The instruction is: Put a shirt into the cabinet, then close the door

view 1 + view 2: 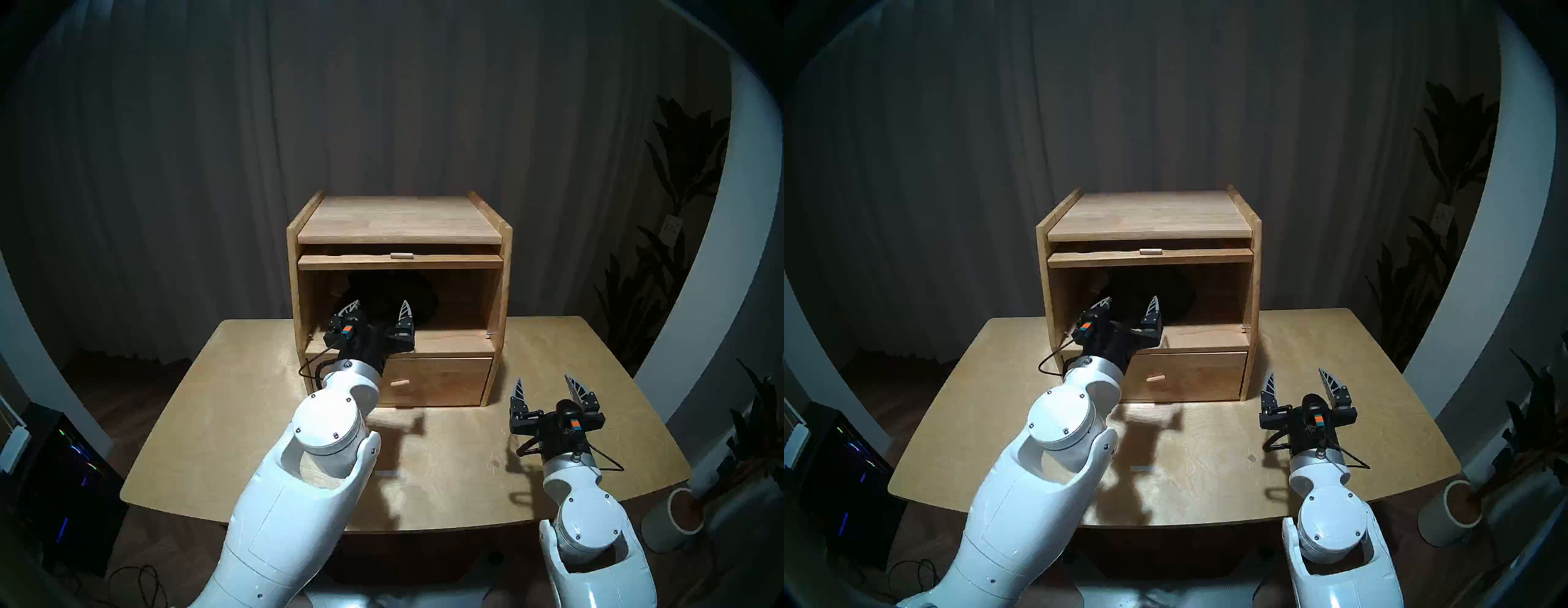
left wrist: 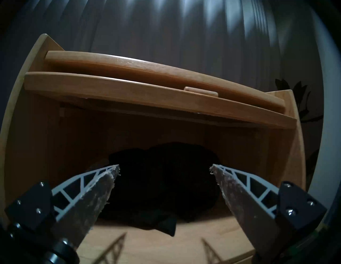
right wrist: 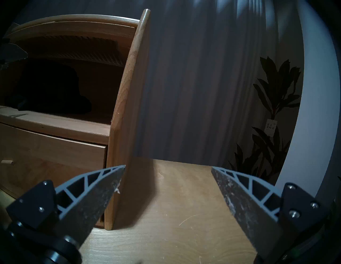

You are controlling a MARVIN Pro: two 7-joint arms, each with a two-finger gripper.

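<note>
The black shirt (image 2: 162, 184) lies inside the cabinet (image 1: 399, 220), in its upper compartment. The left gripper (image 1: 377, 312) is at the cabinet's mouth, fingers spread and empty; the right gripper (image 1: 547, 388) hovers over the worktop (image 1: 594, 382) beside the cabinet, fingers released. The door (image 1: 401, 262) is up, not yet closed.

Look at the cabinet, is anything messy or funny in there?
A little. The black shirt sits in the cabinet as a crumpled heap, not folded, one corner flopping toward the front edge. The door is up, slid in under the top. The open left gripper hangs before the shirt.
</note>
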